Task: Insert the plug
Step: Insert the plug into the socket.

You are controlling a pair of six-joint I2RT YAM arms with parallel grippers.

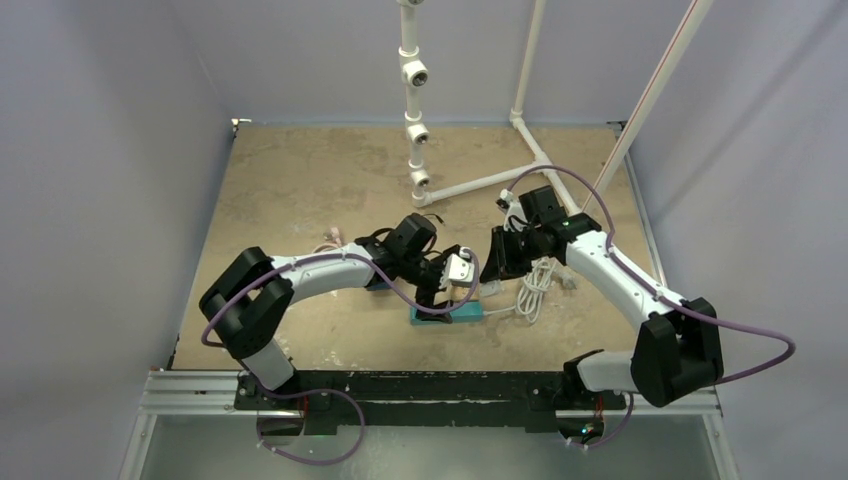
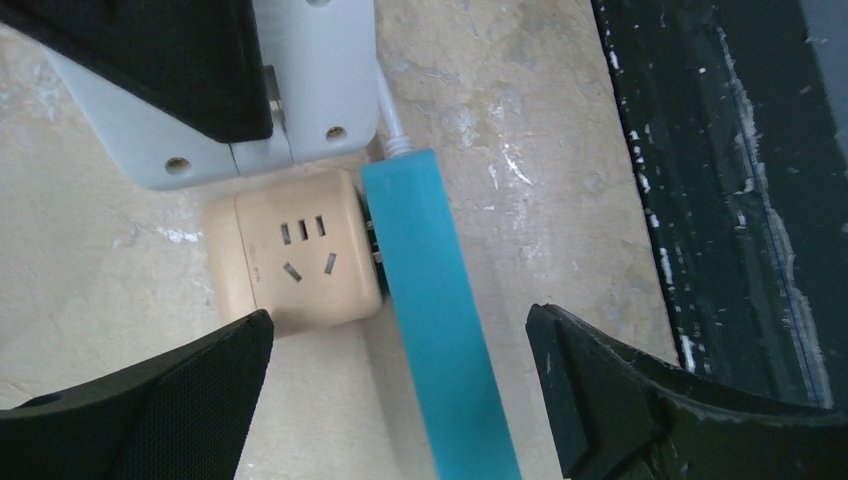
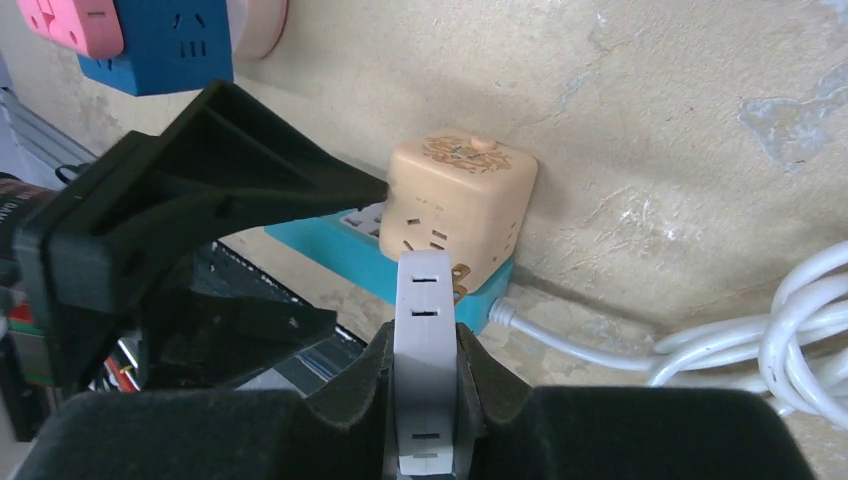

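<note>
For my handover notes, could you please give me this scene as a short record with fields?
left hand: open, holding nothing, fingers either side of cube and strip
right hand: shut on plug
plug: white, not in yet
cube: beige, on the strip
strip: teal, flat on the table
cable: white, runs from the strip's end into loops
spares: pink adapter and blue adapter, farther off
</note>
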